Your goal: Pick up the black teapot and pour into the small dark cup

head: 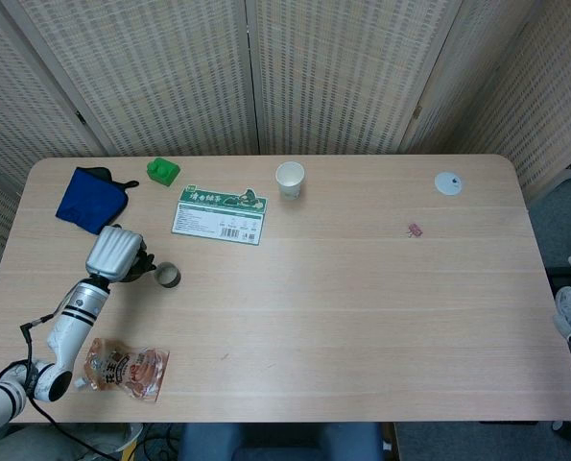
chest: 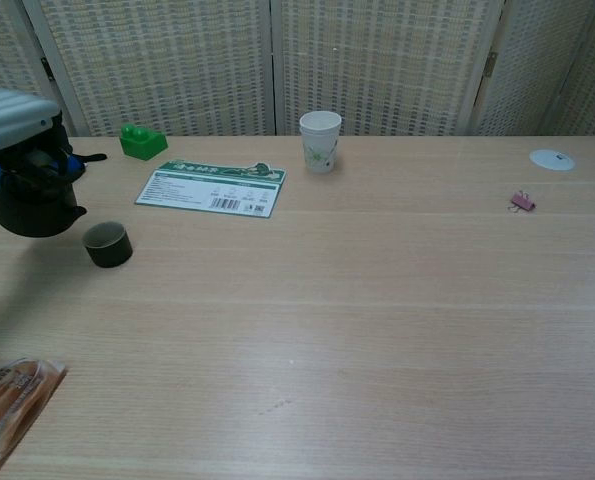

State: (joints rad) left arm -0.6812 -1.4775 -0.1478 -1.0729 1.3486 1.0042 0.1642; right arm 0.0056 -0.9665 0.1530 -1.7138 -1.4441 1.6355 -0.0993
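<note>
Light wood-grain table w/ rounded corners. On it: small dark cup, blue cloth, green block, green-white printed card, white paper cup, white round disc, pink clip, orange snack packet.
</note>
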